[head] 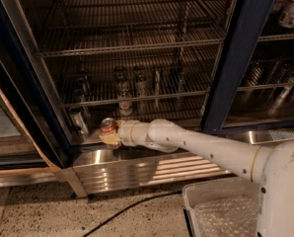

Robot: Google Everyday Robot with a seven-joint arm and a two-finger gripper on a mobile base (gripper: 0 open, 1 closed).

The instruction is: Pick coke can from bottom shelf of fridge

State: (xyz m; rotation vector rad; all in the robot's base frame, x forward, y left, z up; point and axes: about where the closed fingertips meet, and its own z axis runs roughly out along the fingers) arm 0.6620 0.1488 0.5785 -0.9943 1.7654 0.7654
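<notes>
One coke can [108, 125] sits clamped upright in my gripper [109, 138], silver top showing above it, at the fridge's [236, 58] front edge, just before the bottom shelf [176, 113].

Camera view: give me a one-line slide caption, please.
Robot arm's tool at the coke can, low at the front left of the fridge, by the bottom shelf.

Arm [201, 147] stretched low (nearly level); gripper [109, 135] at its tip clasps coke can [107, 125].
</notes>
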